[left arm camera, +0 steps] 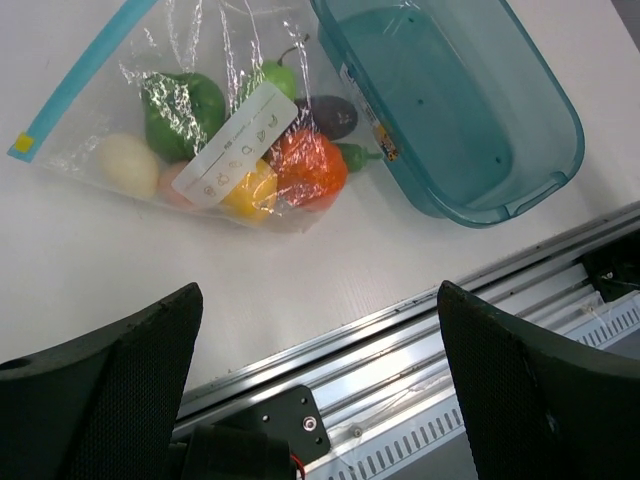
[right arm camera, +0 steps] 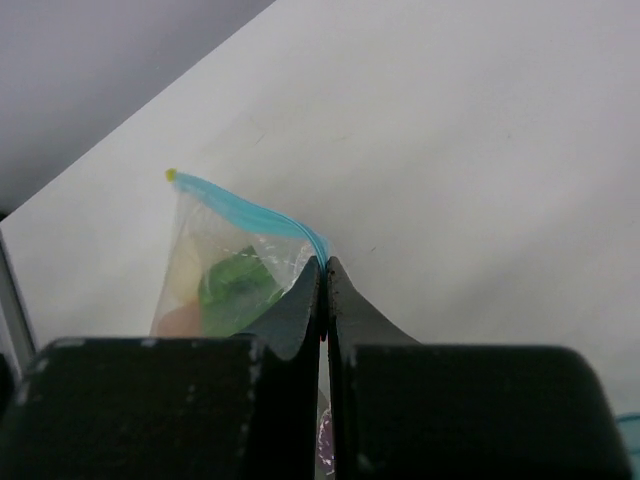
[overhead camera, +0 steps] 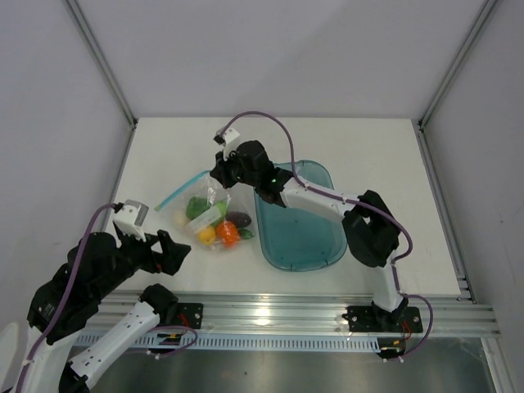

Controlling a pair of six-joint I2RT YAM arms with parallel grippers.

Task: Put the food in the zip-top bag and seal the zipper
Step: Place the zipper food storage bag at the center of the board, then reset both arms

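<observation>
The clear zip-top bag (overhead camera: 206, 211) lies on the white table and holds the food: a green bell pepper (left arm camera: 180, 108), an orange round one (left arm camera: 306, 166), a small yellow one (left arm camera: 250, 190), a pale one (left arm camera: 125, 165) and a pale green pod (left arm camera: 276, 76). A dark piece (left arm camera: 328, 115) lies at the bag's edge by the tray; it is inside. My right gripper (right arm camera: 325, 262) is shut on one end of the light blue zipper (right arm camera: 248, 210), at the bag's far corner (overhead camera: 219, 176). My left gripper (left arm camera: 318, 295) is open and empty over the table's near left edge (overhead camera: 176, 250).
A teal translucent oblong tray (overhead camera: 277, 250) lies just right of the bag, with the right arm reaching over its far end; it also shows in the left wrist view (left arm camera: 563, 115). A metal rail (overhead camera: 327, 315) runs along the near edge of the table.
</observation>
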